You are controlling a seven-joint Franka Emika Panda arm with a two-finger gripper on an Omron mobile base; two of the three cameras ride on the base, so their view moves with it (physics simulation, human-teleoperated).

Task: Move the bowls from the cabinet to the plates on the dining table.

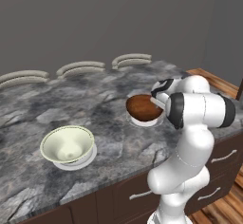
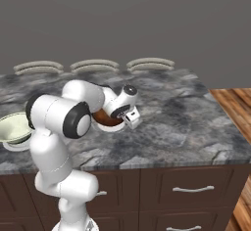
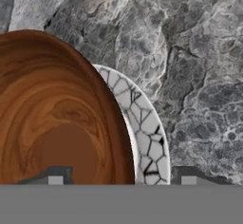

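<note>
Wooden bowl point(image 3: 57, 118) is seen seated on its plate point(image 3: 149, 137) on the bench point(image 1: 95, 95), rim betw. fingers point(image 3: 56, 175) spread apart, so gripper point(image 3: 122, 176) w/drawal looks due.

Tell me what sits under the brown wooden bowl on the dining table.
Under the brown wooden bowl lies a white plate with a cracked-mosaic pattern, resting on the grey stone dining table. Just one edge of the plate shows; the bowl covers the rest, so its centre cannot be seen.
</note>
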